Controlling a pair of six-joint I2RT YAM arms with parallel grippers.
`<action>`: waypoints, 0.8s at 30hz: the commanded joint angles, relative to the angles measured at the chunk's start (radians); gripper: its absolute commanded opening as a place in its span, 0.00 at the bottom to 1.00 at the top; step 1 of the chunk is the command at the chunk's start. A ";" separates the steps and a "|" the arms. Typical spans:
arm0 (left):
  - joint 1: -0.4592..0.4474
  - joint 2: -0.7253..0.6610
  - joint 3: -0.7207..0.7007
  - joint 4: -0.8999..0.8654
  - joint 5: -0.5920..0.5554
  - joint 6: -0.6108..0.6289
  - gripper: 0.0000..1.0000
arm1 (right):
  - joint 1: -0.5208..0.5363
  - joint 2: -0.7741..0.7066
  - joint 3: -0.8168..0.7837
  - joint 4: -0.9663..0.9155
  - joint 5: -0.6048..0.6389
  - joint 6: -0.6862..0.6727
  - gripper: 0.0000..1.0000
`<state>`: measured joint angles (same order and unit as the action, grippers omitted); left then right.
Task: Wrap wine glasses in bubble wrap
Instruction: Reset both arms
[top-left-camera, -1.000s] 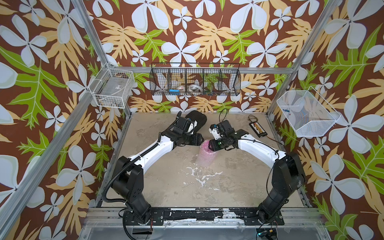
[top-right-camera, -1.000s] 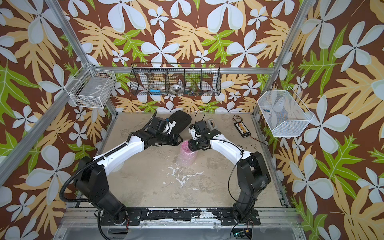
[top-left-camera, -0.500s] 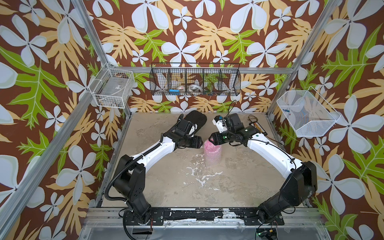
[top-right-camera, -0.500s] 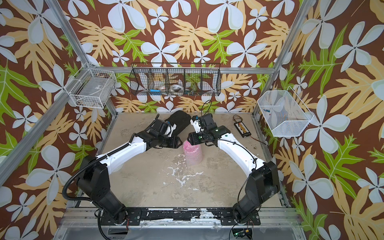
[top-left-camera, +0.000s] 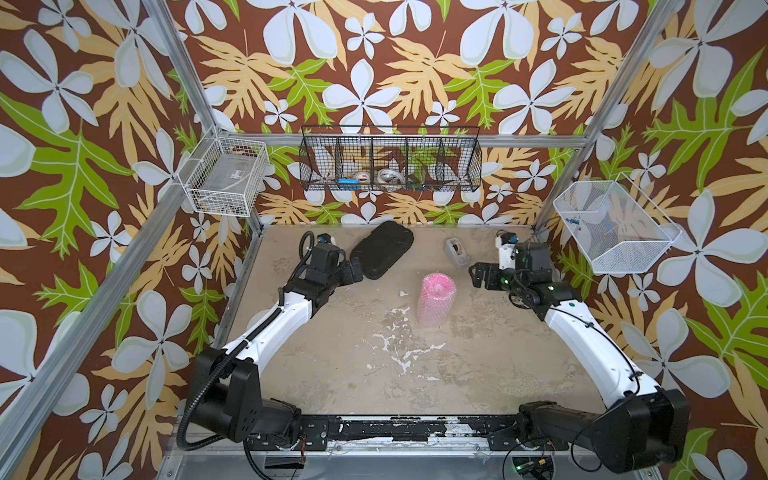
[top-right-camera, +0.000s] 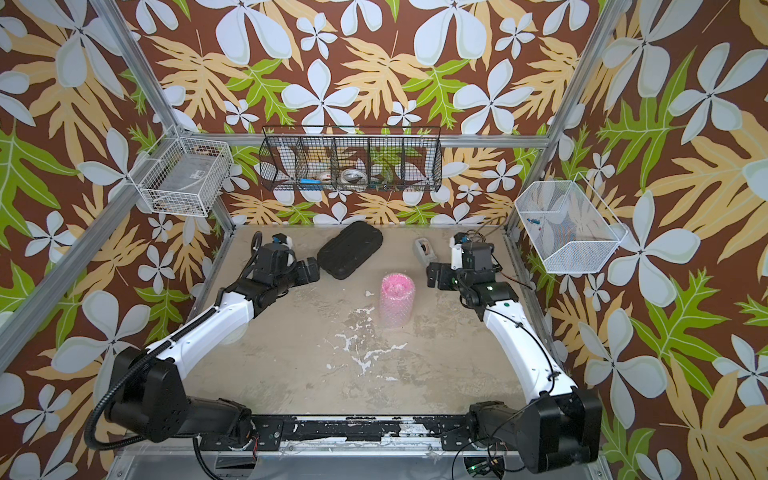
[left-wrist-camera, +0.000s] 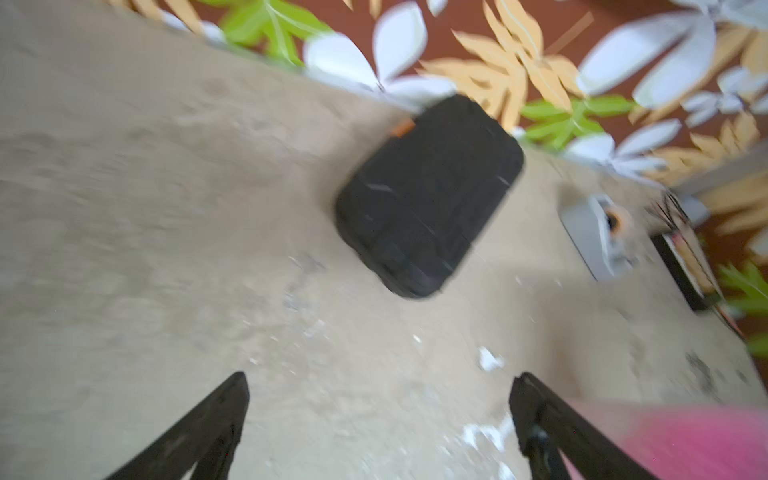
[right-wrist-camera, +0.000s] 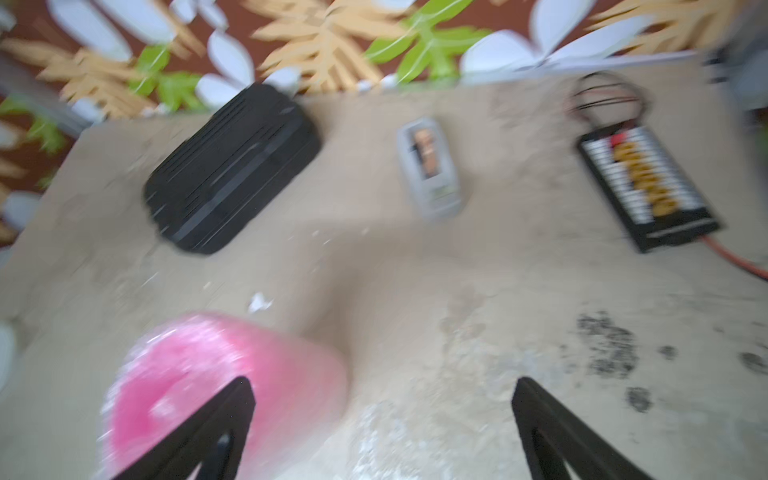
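Note:
The pink wine glass (top-left-camera: 438, 286) (top-right-camera: 397, 289) stands upright mid-table, rolled in bubble wrap (top-left-camera: 432, 311) (top-right-camera: 394, 313) that covers it from rim to foot. My left gripper (top-left-camera: 354, 271) (top-right-camera: 309, 270) is open and empty, off to the glass's left beside the black case. My right gripper (top-left-camera: 478, 276) (top-right-camera: 436, 276) is open and empty, just right of the glass. The left wrist view shows my left gripper (left-wrist-camera: 380, 415) over bare table, with the wrapped glass (left-wrist-camera: 685, 444) outside one finger. In the right wrist view the wrapped glass (right-wrist-camera: 199, 382) lies behind one finger of my right gripper (right-wrist-camera: 380, 419).
A black oval padded case (top-left-camera: 382, 253) (left-wrist-camera: 428, 195) (right-wrist-camera: 232, 166) lies at the back. A grey tape dispenser (top-left-camera: 456, 252) (right-wrist-camera: 430, 174) sits back right, and a black connector board (right-wrist-camera: 648, 187) with wires lies near the right corner. Wire baskets (top-left-camera: 390, 160) hang on the walls.
Both grippers were closed in on the wrapped glass; they have opened and drawn back to either side. The glass now stands alone and slightly nearer the right.

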<state>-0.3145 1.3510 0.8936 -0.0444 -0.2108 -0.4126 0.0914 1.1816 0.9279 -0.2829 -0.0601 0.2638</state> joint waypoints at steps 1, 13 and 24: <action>0.008 -0.090 -0.232 0.423 -0.324 0.185 1.00 | -0.039 -0.089 -0.198 0.343 0.216 -0.018 1.00; 0.159 0.026 -0.702 1.221 -0.135 0.406 1.00 | -0.044 0.029 -0.751 1.323 0.263 -0.198 1.00; 0.228 0.101 -0.745 1.345 -0.023 0.369 1.00 | -0.096 0.274 -0.751 1.506 0.140 -0.176 1.00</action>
<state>-0.0906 1.4582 0.1455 1.2491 -0.2283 -0.0303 -0.0055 1.4673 0.1665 1.2015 0.1081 0.0956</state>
